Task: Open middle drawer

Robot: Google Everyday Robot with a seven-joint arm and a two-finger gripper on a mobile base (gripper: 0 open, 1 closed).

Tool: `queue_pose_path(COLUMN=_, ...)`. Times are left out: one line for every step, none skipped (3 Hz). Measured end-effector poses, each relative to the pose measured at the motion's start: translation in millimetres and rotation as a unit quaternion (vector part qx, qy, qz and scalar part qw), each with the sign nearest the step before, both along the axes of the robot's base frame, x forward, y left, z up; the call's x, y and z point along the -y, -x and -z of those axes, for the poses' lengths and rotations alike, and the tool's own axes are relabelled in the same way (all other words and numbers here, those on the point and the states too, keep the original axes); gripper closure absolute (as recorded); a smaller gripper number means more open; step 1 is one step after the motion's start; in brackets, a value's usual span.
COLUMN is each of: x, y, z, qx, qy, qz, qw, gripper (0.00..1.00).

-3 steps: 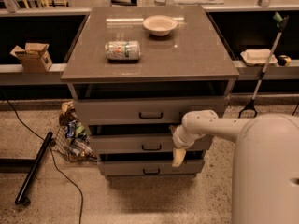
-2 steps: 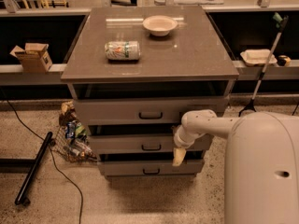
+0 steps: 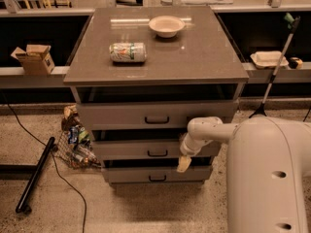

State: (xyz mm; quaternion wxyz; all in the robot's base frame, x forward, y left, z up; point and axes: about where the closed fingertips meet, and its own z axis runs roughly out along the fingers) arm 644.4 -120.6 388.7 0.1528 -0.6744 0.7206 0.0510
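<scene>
The middle drawer (image 3: 126, 149) is the second grey front of the cabinet, with a small dark loop handle (image 3: 157, 153) at its centre. It stands slightly out from the cabinet, with a dark gap above it. The top drawer (image 3: 121, 115) and the lowest drawer (image 3: 131, 174) sit above and below it. My gripper (image 3: 184, 163) hangs from the white arm (image 3: 206, 132) just right of the middle drawer's handle, pointing down in front of the gap between the middle and lowest fronts. It is apart from the handle.
A can (image 3: 128, 52) lying on its side and a white bowl (image 3: 166, 26) rest on the cabinet top (image 3: 204, 57). A bag of trash (image 3: 74, 142) and a black pole (image 3: 34, 176) lie on the floor at left. My white base (image 3: 269, 178) fills the lower right.
The arm and gripper have moved slightly down by the middle drawer. My white base has shifted slightly left in view.
</scene>
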Motion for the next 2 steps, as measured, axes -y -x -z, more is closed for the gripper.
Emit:
queue_pose_path(x=1.7, y=1.9, z=-1.8, qx=0.0, qy=0.002, qz=0.006, qw=1.0, gripper=0.41)
queue_pose_path(x=1.7, y=1.0, z=-8.1, qx=0.0, qy=0.002, qz=0.006, qw=1.0, gripper=0.64)
